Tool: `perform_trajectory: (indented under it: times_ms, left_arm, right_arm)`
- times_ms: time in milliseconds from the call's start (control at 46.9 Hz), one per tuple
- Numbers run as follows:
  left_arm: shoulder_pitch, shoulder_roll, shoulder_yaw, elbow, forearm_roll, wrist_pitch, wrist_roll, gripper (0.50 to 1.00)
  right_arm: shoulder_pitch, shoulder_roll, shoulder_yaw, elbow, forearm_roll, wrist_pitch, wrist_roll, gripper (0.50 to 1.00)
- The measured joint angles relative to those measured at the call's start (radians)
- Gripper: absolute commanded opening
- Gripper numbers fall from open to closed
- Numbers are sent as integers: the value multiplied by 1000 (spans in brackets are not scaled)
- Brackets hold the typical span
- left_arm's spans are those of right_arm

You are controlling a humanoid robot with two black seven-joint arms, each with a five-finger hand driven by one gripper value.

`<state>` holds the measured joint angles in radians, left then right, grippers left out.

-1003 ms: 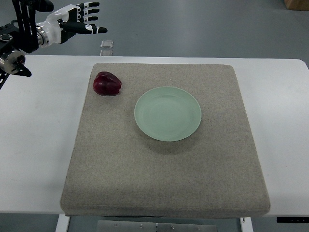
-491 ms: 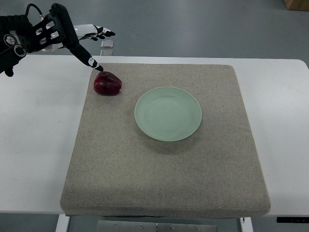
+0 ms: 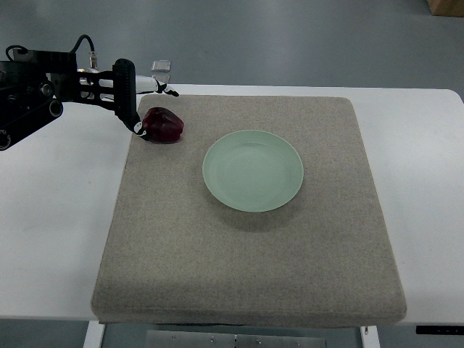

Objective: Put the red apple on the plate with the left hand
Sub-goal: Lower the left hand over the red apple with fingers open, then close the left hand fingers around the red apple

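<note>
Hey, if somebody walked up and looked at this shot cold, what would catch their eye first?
Probably the dark red apple at the far left corner of the grey mat, with the black left robot hand right up against its left side, fingers reaching around it. Next, the pale green plate, bare near the mat's middle, right of the apple. The apple is not lifted yet.

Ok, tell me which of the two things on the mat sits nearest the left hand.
The red apple, at the mat's far-left corner right against the left hand. The pale green plate lies apart, near the centre.
</note>
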<state>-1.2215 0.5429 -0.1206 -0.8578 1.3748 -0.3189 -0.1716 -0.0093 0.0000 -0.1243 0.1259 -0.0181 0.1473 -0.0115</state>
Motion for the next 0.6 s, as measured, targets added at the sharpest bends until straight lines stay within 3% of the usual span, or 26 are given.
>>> perform_trajectory:
  times_ms: [597]
  left_arm:
    - [22, -52, 44, 26, 11, 66, 1, 981]
  right_arm:
    - [0, 0, 0, 0, 0, 1, 1, 964]
